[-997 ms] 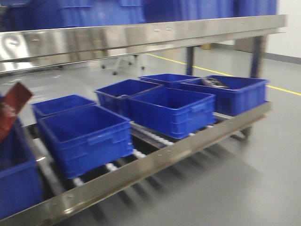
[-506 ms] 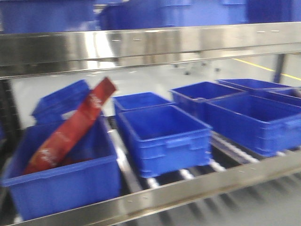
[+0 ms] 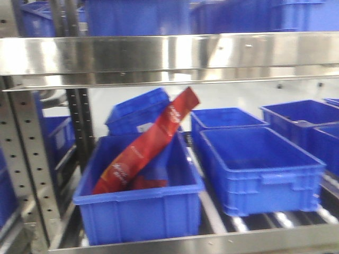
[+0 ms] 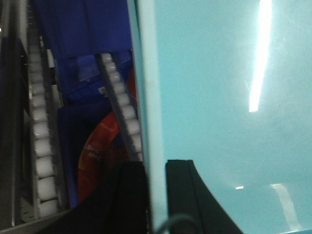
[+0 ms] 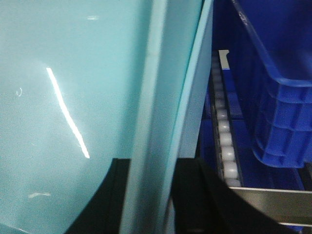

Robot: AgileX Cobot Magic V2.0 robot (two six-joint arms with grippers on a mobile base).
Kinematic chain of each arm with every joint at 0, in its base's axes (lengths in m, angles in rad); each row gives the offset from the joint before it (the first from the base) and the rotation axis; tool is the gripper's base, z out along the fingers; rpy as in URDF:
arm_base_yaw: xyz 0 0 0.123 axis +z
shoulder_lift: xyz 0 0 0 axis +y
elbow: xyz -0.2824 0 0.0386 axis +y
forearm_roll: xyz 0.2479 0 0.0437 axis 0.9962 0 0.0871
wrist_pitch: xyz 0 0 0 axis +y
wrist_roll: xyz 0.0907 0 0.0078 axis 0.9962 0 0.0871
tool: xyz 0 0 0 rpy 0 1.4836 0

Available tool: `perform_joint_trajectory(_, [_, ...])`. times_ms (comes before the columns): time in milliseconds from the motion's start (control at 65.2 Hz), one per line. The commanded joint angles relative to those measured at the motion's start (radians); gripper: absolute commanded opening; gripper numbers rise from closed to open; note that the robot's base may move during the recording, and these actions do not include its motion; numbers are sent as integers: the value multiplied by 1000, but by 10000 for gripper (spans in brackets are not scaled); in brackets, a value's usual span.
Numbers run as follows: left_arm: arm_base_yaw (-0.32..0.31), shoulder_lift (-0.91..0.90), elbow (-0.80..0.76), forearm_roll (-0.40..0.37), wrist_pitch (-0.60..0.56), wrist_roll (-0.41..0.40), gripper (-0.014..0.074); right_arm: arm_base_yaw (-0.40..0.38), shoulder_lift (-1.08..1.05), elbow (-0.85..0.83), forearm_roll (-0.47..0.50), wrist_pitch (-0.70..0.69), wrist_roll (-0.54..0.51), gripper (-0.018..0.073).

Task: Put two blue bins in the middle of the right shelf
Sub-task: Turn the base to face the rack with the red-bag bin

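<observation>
both wrist views show each end effector (image 4: pixel 156 195) (image 5: pixel 151 195) pinching a teal bin wall (image 4: pixel 146 97); only the front and left wrist views show the red packet (image 3: pixel 145 145) in a blue bin (image 3: pixel 137 211).

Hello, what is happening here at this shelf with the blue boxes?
Both grippers, left and right, are clamped on the rims of a pale teal bin, one on each side. Ahead is the steel roller shelf with blue bins; the nearest one holds a red packet, and an empty bin sits beside it.
</observation>
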Motion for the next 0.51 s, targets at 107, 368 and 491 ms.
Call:
perform_joint_trajectory(107, [-7, -16, -15, -20, -94, 1, -111, 3, -17, -18, 50, -85, -9, -153])
perform_joint_trajectory(368, [-7, -16, -15, -20, -94, 1, -111, 3, -17, -18, 50, -85, -9, -153])
perform_joint_trajectory(491, [-7, -16, -15, -20, -94, 1, -111, 3, -17, -18, 50, -85, -9, -153])
